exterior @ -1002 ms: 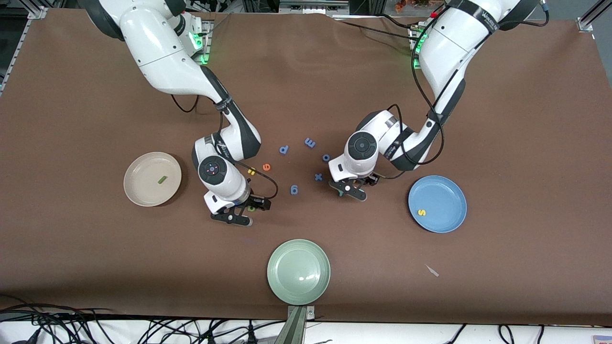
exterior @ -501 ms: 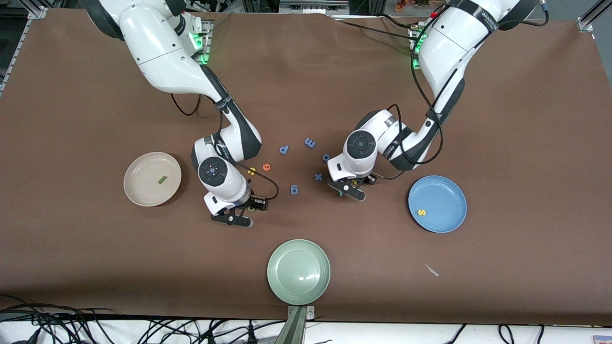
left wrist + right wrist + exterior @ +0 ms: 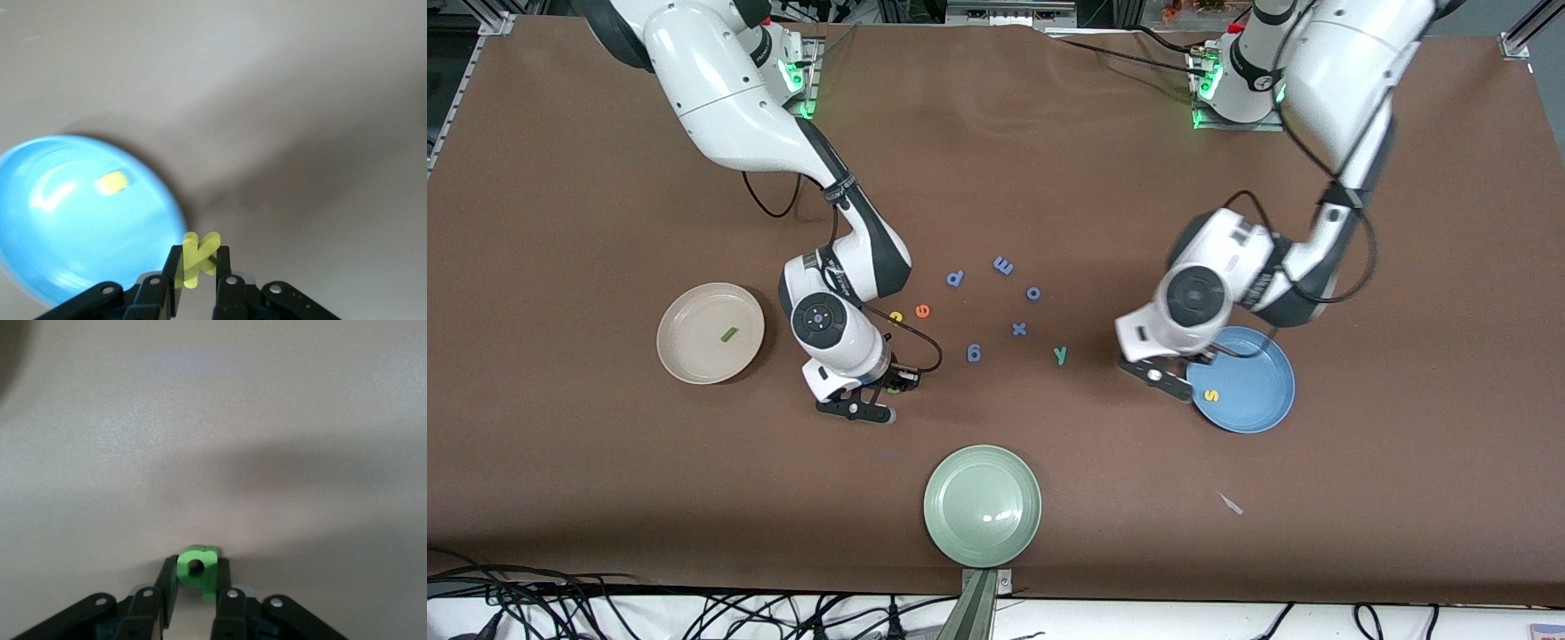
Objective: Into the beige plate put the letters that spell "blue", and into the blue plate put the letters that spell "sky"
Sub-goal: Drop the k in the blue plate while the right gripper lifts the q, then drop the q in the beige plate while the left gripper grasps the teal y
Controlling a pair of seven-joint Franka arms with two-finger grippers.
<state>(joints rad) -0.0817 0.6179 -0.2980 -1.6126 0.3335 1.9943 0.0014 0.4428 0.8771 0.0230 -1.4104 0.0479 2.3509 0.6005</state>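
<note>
Yellow k is pinched in the left gripper over the rim of the blue plate, where the yellow s lies; right gripper clamps the green b on the table toward the beige plate, which holds the green l

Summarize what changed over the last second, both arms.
The left gripper closed on the small yellow foam k, lifted it from beside the teal foam y and carried it to the round blue plate's rim. The right gripper closed around the green foam b without travelling. The yellow s, the thin green l in the beige plate and the loose letters stayed put.
</note>
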